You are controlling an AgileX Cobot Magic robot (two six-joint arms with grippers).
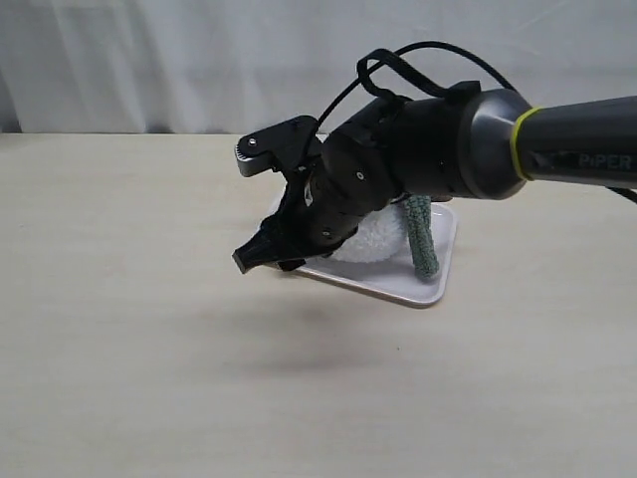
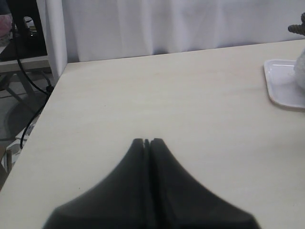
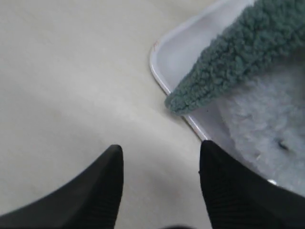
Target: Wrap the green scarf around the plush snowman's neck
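Observation:
The plush snowman [image 1: 380,239] is a fluffy white mass on a white tray [image 1: 442,271], mostly hidden behind my right arm. The green scarf [image 1: 419,235] hangs down its right side, one end reaching the tray. In the right wrist view a rounded end of the green scarf [image 3: 228,62] lies over the tray's rim, away from a small black button on the snowman's white fur [image 3: 259,114]. My right gripper [image 3: 159,152] is open and empty, over the table just beside the tray's edge [image 3: 174,52]; its tip [image 1: 257,256] points down left. My left gripper [image 2: 147,141] is shut on nothing, far from the tray [image 2: 281,81].
The light wooden table [image 1: 149,329] stretches around the tray. A white curtain [image 1: 199,60] hangs behind it. In the left wrist view the table's edge [image 2: 47,95] is at the left, with cables and furniture beyond it.

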